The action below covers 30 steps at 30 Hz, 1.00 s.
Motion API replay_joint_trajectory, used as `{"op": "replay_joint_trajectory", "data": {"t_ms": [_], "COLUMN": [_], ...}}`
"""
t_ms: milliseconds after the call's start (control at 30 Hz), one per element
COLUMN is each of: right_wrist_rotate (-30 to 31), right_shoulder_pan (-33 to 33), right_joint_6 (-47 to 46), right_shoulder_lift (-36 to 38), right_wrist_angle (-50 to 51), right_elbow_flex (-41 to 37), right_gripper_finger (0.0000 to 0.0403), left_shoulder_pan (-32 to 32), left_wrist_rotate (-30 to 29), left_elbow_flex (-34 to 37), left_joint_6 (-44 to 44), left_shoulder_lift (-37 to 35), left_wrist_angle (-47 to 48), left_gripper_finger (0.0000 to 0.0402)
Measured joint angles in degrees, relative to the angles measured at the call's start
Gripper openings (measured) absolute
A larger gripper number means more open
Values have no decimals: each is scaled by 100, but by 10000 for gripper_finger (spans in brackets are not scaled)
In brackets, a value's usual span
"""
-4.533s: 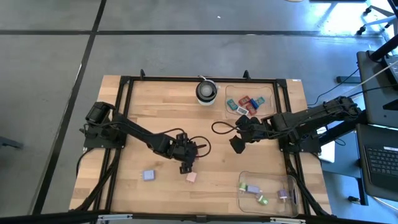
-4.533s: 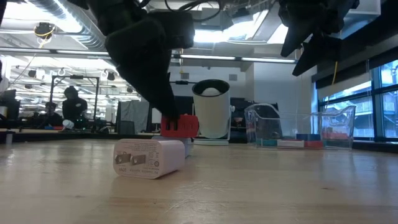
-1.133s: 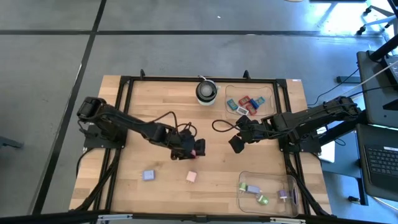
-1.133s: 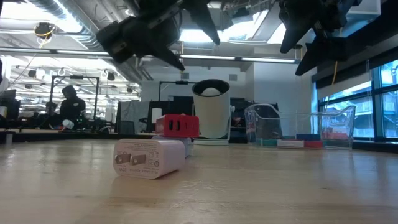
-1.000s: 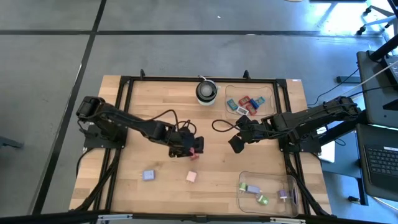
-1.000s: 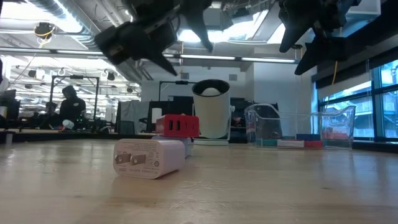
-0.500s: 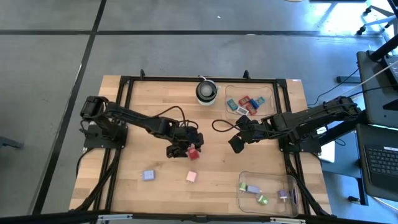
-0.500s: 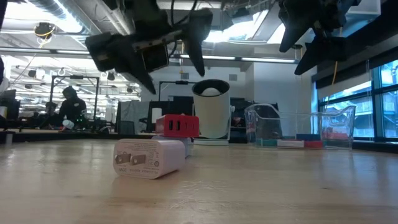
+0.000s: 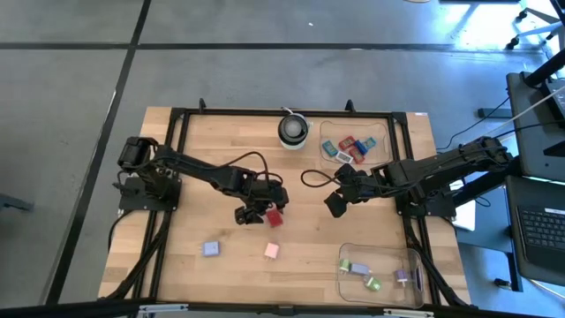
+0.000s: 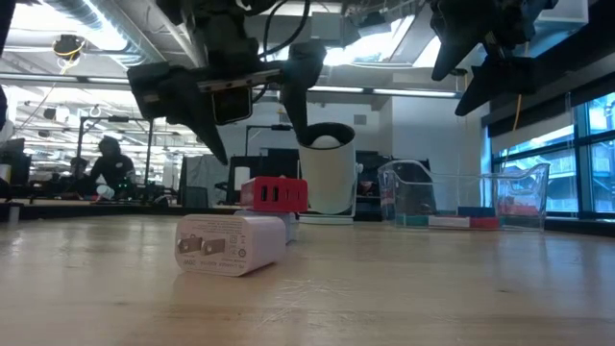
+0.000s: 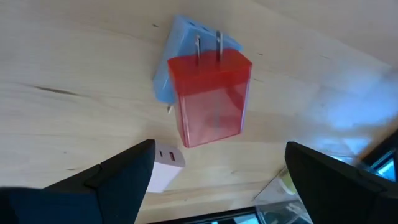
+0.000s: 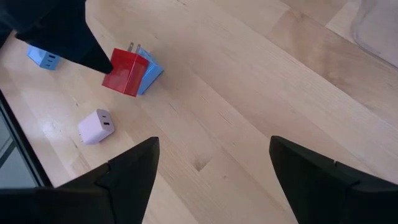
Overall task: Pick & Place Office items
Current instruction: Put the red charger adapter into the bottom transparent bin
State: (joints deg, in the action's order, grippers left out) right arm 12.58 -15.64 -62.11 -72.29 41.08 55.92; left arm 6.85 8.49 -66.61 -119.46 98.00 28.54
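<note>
I see my left gripper [image 10: 245,120] hanging spread wide and empty just above the red plug block [image 11: 211,96], which lies on top of a blue block [image 11: 177,46]. My right gripper [image 9: 334,205] hovers mid-table, jaws apart, holding nothing

You see a red charger block [image 11: 213,98] lying prongs-out on top of a light blue one [image 11: 166,68], with a pale pink block [image 9: 272,251] and a lilac block [image 9: 211,249] well apart — more coloured pieces [image 9: 349,147] fill the trays.
</note>
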Motion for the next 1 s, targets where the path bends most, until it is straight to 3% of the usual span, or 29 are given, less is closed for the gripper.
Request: {"op": "replay_joint_trajectory", "data": {"t_ms": [667,1000], "right_wrist_rotate": [-2,-6], "right_shoulder_pan": [0,0], "right_joint_6": [0,0], "right_shoulder_lift": [0,0], "right_wrist_angle": [-178,-216], "right_elbow_flex": [0,0], "right_gripper_finger": [306,306], "left_shoulder_pan": [-229,-255], "left_wrist_rotate": [631,649], "left_elbow_flex": [6,4], "left_joint_6": [-181,-155], "left_shoulder_lift": [777,785], "left_wrist_angle": [-357,-358], "left_gripper_finger": [355,343]}}
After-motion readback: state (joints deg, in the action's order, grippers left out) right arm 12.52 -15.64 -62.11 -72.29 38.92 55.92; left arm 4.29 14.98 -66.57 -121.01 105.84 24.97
